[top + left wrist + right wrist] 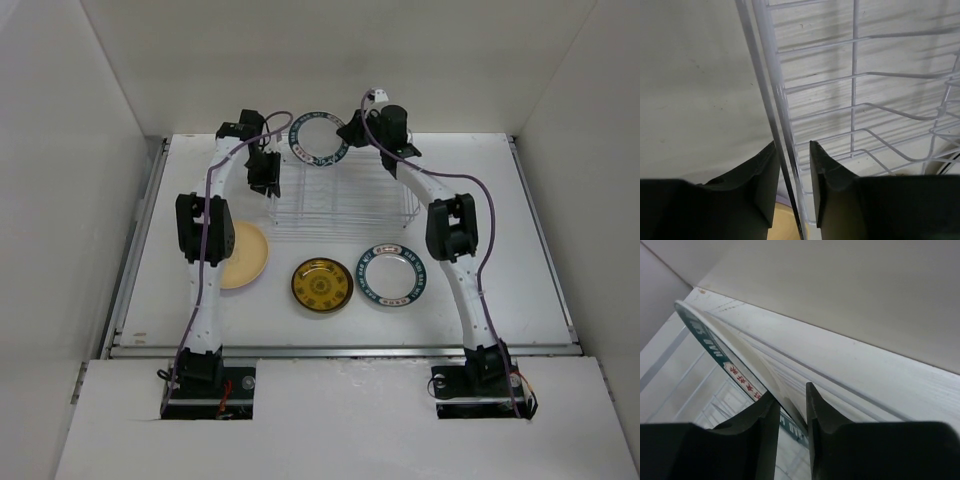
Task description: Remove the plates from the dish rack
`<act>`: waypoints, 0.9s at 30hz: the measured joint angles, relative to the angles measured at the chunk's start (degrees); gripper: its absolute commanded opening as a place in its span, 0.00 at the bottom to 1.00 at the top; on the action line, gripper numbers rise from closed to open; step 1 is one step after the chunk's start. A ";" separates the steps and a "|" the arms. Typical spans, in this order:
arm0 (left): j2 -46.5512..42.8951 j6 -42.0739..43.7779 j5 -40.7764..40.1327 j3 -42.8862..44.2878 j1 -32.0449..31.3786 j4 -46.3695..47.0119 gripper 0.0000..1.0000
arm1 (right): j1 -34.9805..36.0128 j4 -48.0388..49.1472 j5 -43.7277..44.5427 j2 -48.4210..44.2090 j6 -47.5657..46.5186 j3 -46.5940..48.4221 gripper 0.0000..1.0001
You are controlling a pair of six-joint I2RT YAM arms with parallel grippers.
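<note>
Plate w/ teal rim [318, 138]: upright at rack's [340, 205] 12 o'clock end, pinched at its 3 o'clock edge by right gripper [792, 412]. Left gripper [794, 175] fingers straddle rack's 9 o'clock rim wire; contact unclear. I'd lift straight up, clear wires before swinging.

walls [90, 150]: plain white (three sides) | table [520, 260]: white | light: even, soft

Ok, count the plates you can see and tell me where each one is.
4. One teal-rimmed plate is held upright by the right gripper above the dish rack. On the table: a pale yellow plate, a dark-gold plate, another teal-rimmed plate. None seems hidden.
</note>
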 measured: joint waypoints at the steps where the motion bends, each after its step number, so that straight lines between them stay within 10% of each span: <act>1: 0.35 -0.07 -0.20 0.00 0.11 0.02 0.19 | -0.15 -0.04 -0.35 0.02 -0.02 0.00 0.18; 4: 0.70 -0.46 -1.25 0.00 0.15 0.09 0.00 | -0.31 1.25 -2.58 0.35 0.42 0.00 0.09; 27: -3.17 -10.23 3.37 -8.90 1.62 6.32 0.00 | -0.68 7.37 0.04 -13.38 9.97 -11.45 0.00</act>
